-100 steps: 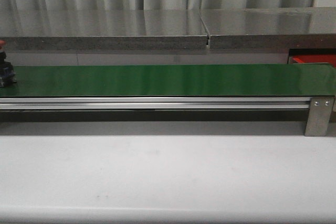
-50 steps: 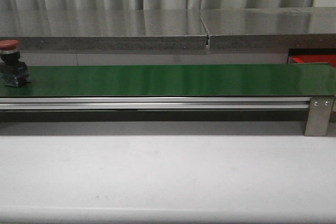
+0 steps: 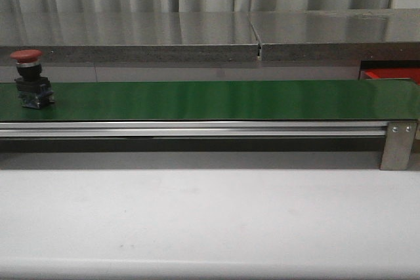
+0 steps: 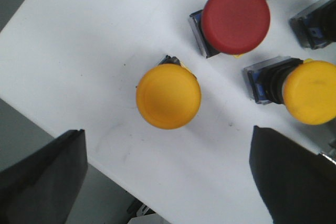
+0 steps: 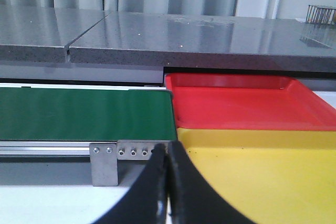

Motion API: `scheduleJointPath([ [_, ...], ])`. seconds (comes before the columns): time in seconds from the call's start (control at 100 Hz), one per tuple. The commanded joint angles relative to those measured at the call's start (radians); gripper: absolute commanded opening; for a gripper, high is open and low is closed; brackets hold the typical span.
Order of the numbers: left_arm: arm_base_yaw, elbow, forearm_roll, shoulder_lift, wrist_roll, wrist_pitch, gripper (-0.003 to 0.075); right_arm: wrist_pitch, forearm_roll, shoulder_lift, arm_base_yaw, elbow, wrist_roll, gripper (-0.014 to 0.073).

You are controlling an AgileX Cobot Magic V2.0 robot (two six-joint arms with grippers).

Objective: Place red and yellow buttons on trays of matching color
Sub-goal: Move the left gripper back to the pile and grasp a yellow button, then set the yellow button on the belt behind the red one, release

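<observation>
While red button (image 3: pixel 29 78) stands upright at green belt's (image 3: pixel 216 100) left end, left gripper (image 4: pixel 168 182) hangs wide open, empty, above yellow button (image 4: pixel 168 96); right gripper (image 5: pixel 167 182) pinched closed, empty.

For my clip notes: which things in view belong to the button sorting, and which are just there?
Part of the job:
- red button on the green belt
- yellow button, red button and second yellow button on the white surface
- red tray, yellow tray
- left gripper, right gripper

Just there:
- grey counter
- wire basket
</observation>
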Motion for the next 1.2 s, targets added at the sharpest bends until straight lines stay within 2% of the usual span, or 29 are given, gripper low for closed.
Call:
scheduleJointPath([
  [0.0,0.002,-0.024,-0.004,-0.029,-0.002,-0.043,0.0617,-0.075,-0.011,-0.012,-0.007,-0.022,-0.004,-0.0074],
  [0.51,0.002,-0.024,-0.005,0.062,-0.002,-0.105,0.0614,-0.075,-0.011,-0.012,-0.007,-0.022,-0.004,-0.0074],
  [0.58,0.002,-0.024,-0.005,0.068,-0.002,-0.116,0.0578,-0.075,-0.011,-0.012,-0.007,-0.022,-0.004,-0.0074],
  [0.78,0.002,-0.024,-0.005,0.068,-0.002,-0.147,0.0367,-0.075,-0.011,-0.012,-0.007,-0.022,-0.004,-0.0074],
  [0.87,0.002,-0.024,-0.005,0.068,-0.002,-0.153,0.0302,-0.075,-0.011,-0.012,-0.007,-0.022,-0.004,-0.0074],
  [0.97,0.002,-0.024,-0.005,0.068,-0.002,-0.158,0.0271,-0.075,-0.011,-0.012,-0.007,-0.022,-0.004,-0.0074],
  [1.19,0.002,-0.024,-0.002,0.041,-0.002,-0.142,0.0269,-0.075,-0.011,-0.012,-0.007,-0.022,-0.004,-0.0074],
])
